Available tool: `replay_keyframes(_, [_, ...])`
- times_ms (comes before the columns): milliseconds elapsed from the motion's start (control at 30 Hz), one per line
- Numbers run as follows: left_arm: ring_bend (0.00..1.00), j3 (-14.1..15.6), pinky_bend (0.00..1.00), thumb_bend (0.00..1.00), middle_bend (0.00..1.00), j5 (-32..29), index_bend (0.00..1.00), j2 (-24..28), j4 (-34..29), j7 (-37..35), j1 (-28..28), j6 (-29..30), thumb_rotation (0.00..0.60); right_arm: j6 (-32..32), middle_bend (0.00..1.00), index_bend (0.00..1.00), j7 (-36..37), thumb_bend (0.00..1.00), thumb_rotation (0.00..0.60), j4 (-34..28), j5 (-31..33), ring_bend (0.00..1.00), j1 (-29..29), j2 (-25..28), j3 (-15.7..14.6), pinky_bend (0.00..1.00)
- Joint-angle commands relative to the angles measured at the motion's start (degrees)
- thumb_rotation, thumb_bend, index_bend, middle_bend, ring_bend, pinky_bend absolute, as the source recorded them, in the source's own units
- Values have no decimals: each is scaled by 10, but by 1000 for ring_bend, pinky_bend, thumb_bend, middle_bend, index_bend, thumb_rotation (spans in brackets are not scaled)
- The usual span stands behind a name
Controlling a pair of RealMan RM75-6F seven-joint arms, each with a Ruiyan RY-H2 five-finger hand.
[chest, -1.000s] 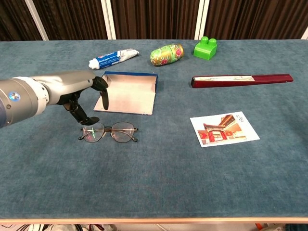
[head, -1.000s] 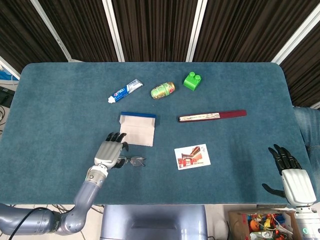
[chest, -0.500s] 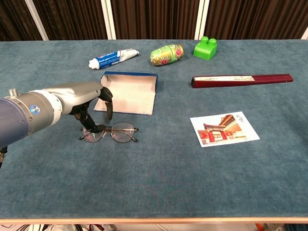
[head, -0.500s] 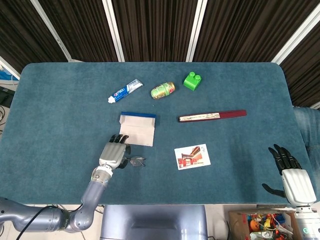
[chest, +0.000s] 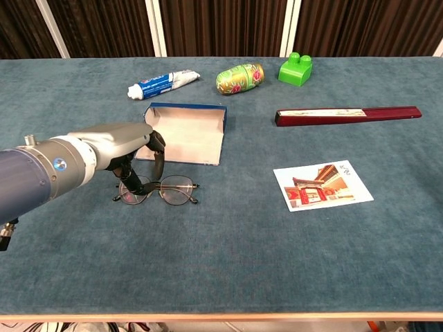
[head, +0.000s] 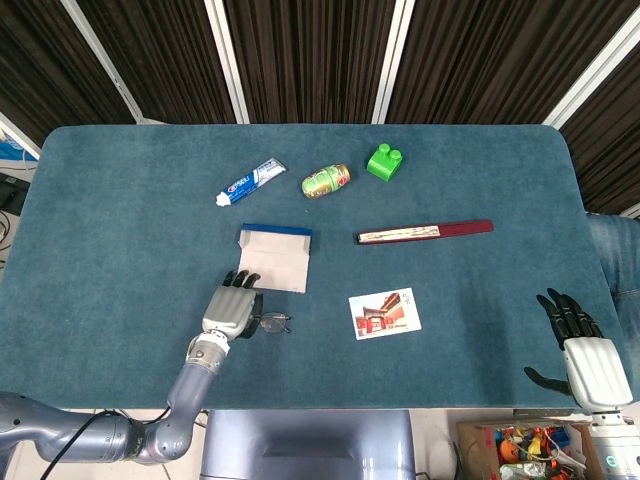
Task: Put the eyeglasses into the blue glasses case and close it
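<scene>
Two hands show. The left hand (chest: 118, 149) hovers over the eyeglasses (chest: 160, 190), its fingers (chest: 158, 160) curled down around the left lens; whether they pinch the frame cannot be told. The eyeglasses lie on the tabletop (chest: 228, 256) just in front of the open blue glasses case (chest: 183, 133). Thin wire could slip from the fingers. The right hand (head: 583, 352), spread, hovers well right of the case. Beyond the case lie a toothpaste tube (chest: 163, 84) and green block (chest: 296, 69); nothing blocks the path.
</scene>
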Motion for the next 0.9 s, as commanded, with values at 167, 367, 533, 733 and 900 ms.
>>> replay_keyframes(167, [0,1,0,385,121,0,520,-3,6,2,0,4,600,-1,0,23,1,58,600,0,0,33,0,0,0,178])
replay_keyframes(367, [0,2,0,386,122,-1,523,-4,8,3,-2,4,600,-1,0,23,1,59,600,0,1,33,0,0,0,178])
replay_keyframes(533, [0,1,0,386,126,-4,534,-7,11,5,-4,3,600,-1,0,23,0,60,600,-1,2,33,0,1,0,177])
replay_keyframes(733, [0,2,0,386,127,-4,541,-9,11,6,-5,3,600,-1,0,23,0,62,600,-1,2,33,0,0,1,177])
replay_keyframes(900, [0,2,0,385,130,-4,549,-11,12,9,-6,6,600,-1,0,23,1,63,600,0,2,33,0,1,1,178])
